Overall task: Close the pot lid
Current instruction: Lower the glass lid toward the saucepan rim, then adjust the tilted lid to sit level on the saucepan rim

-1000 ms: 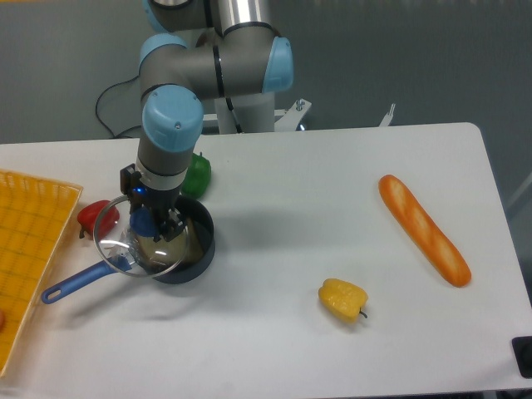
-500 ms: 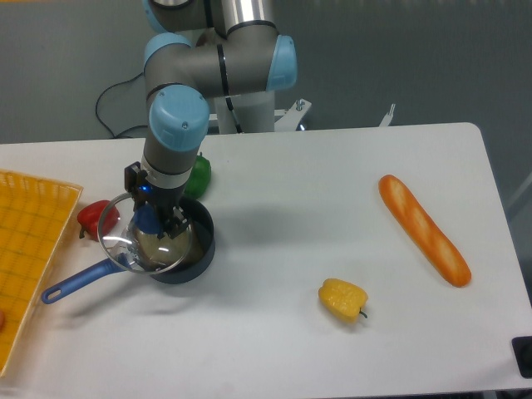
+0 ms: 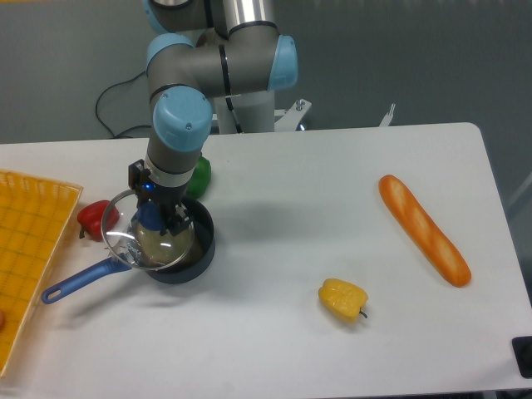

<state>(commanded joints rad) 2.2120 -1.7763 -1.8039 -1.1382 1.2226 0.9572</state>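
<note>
The dark pot [image 3: 193, 249] sits on the white table at the left, its long blue handle [image 3: 79, 281] pointing to the lower left. My gripper [image 3: 158, 221] points down over the pot's left part and is shut on the blue knob of the glass pot lid [image 3: 133, 237]. The lid hangs tilted a little above the pot, offset to the left, so it overlaps the pot's left rim and the root of the handle. The pot's right side shows uncovered.
A red pepper [image 3: 90, 218] lies left of the pot and a green pepper [image 3: 199, 176] behind it. A yellow basket [image 3: 29, 249] is at the left edge. A yellow pepper [image 3: 342, 300] and a baguette [image 3: 423, 229] lie to the right.
My gripper has carried the lid slightly to the right, further over the pot. The pot has not moved.
</note>
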